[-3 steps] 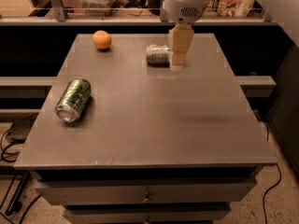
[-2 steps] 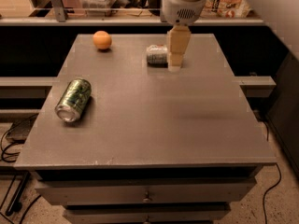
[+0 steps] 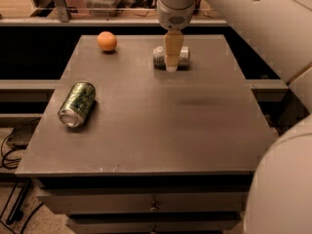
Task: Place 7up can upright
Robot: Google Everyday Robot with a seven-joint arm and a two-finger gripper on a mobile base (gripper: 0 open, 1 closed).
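The 7up can, pale silver-white, lies on its side at the back middle of the grey table. My gripper hangs down from the arm over the middle of the can. Its beige part covers the can's centre, so only the can's left and right ends show. The gripper's tip is still well above the table surface, just in front of the can.
A darker green can lies on its side near the table's left edge. An orange sits at the back left. A shelf with clutter runs behind the table. The robot's white body fills the right side and lower right corner.
My gripper has moved left, from the can's right end to over its middle, and slightly lower. The can, the green can and the orange have not moved.
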